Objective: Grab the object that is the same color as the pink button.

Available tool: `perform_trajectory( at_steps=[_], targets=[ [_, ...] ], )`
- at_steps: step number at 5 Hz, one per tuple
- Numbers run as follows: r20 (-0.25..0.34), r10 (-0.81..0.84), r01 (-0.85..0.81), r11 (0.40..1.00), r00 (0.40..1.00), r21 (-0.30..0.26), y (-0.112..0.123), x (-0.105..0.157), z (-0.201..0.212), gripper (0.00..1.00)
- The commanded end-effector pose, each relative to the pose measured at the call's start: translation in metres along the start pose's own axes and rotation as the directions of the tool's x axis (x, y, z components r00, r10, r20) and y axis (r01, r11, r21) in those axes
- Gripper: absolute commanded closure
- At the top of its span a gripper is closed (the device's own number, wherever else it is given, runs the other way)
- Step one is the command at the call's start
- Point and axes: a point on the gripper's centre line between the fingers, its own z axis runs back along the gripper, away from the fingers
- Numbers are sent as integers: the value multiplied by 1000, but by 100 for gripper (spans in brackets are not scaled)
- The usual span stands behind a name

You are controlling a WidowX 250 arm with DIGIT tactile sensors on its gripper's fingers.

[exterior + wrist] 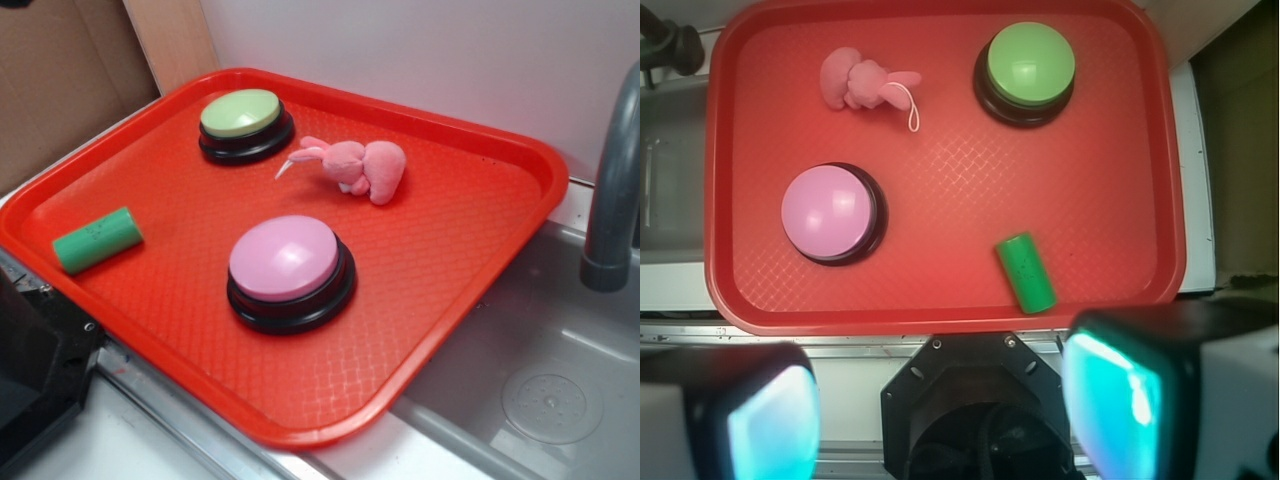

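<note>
Tray [470,250] of red textured plastic, resting on a counter and overhanging a grey sink [560,350] on one side; a grey faucet [612,190] rises at the edge of the exterior view. Four items lie on the tray, all apart from one another. The pink button [286,258], a domed pale pink cap on a black base, sits near the middle of the tray toward its near edge. The pink plush bunny [360,167], matching the button's colour, lies on its side toward the far edge of the tray, between the two buttons and closer to the green button [241,113]; its ears point toward that button, and a thin white cord extends from its head. The green button, also on a black base, occupies the far corner. A green cylinder [97,240] lies on its side near the tray's left rim.

In the wrist view, taken from high above, the same layout appears: bunny [862,81] at upper left, pink button [830,212] below it, green button [1027,66] at upper right, cylinder [1026,271] at lower right. The gripper [940,410] hangs well above the tray, over its near rim; its two fingers [1120,395] stand wide apart and hold nothing.
</note>
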Motion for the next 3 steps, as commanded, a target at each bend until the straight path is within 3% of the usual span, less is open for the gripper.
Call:
perform_trajectory(
  at_steps=[1,3],
  targets=[
    [0,0,0,1000,1000,0,0,0,0,0],
    [60,-119,113,989,991,92,3,56,-19,0]
  ],
)
